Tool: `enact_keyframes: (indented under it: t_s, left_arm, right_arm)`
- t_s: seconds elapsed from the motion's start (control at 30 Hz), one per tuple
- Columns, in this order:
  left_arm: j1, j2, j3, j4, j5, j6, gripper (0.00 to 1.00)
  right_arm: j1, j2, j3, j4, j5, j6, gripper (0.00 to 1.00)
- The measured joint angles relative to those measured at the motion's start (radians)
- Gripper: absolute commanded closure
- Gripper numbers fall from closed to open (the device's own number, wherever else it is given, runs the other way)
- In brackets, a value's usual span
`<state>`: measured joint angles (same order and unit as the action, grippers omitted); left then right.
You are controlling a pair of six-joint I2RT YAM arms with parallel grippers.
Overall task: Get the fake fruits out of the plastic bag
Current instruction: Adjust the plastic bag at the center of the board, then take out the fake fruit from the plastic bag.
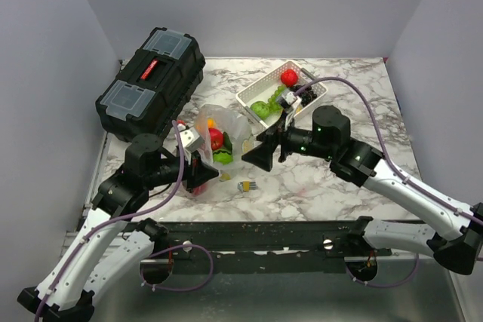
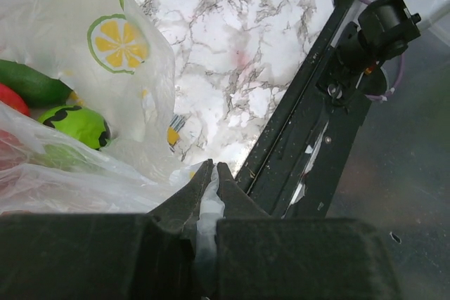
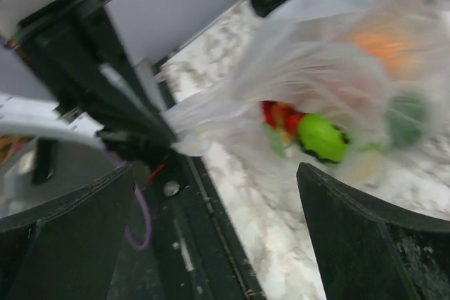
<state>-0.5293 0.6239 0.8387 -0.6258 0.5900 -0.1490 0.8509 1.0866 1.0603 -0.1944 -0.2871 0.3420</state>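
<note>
The step in hand looked to be bracing the plastic bag [image 1: 234, 127] so a fruit could come out: the left gripper [image 2: 209, 173] was pinched together on a fold of the bag's film, the rest of the bag spreading ahead of its tips and to their left. The right gripper [image 3: 211, 173] stood spread wide and empty, with the fake fruits [image 3: 320, 137], a green piece and something red, lying inside the film just beyond its fingertips. The next move probably called for that claw to get past the film and close on one fruit.
</note>
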Motion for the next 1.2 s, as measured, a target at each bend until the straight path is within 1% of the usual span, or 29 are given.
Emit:
enact_keyframes:
  t_s: [0.1,0.17,0.23,0.33,0.4,0.5,0.57,0.7,0.9,1.13,1.2]
  left_arm:
    - [0.0,-0.01,-0.015,0.016,0.003,-0.006,1.0]
    - [0.0,-0.02,-0.024,0.016,0.002,-0.013,1.0]
    - [0.0,-0.027,-0.025,0.014,0.002,-0.014,1.0]
    - [0.0,-0.032,-0.026,0.009,0.002,-0.017,1.0]
    - [0.0,-0.037,-0.026,0.0,0.002,-0.018,1.0]
    - [0.0,-0.043,-0.026,-0.008,0.001,-0.019,1.0]
    - [0.0,-0.047,-0.026,-0.008,0.001,-0.021,1.0]
    - [0.0,-0.049,-0.026,-0.008,0.002,-0.027,1.0]
    - [0.0,-0.049,-0.031,-0.004,0.008,-0.04,1.0]
    - [0.0,-0.049,-0.066,0.021,0.027,-0.051,1.0]
    - [0.0,-0.049,-0.076,0.032,0.033,-0.054,1.0]
  right_arm:
    - [0.03,0.029,-0.055,0.092,-0.13,0.027,0.11]
    - [0.047,0.077,-0.09,0.164,-0.203,0.054,0.16]
    - [0.058,0.139,-0.105,0.225,-0.251,0.076,0.26]
    - [0.06,0.211,-0.099,0.275,-0.261,0.085,0.37]
    - [0.06,0.267,-0.074,0.285,-0.236,0.088,0.4]
    - [0.06,0.348,-0.042,0.298,-0.127,0.087,0.39]
    - [0.06,0.388,-0.037,0.303,-0.047,0.078,0.37]
    - [0.06,0.481,-0.008,0.308,0.055,0.048,0.34]
    - [0.069,0.577,0.003,0.336,0.124,0.005,0.29]
    - [0.085,0.642,0.018,0.369,0.173,-0.046,0.16]
    - [0.089,0.654,0.019,0.378,0.187,-0.059,0.14]
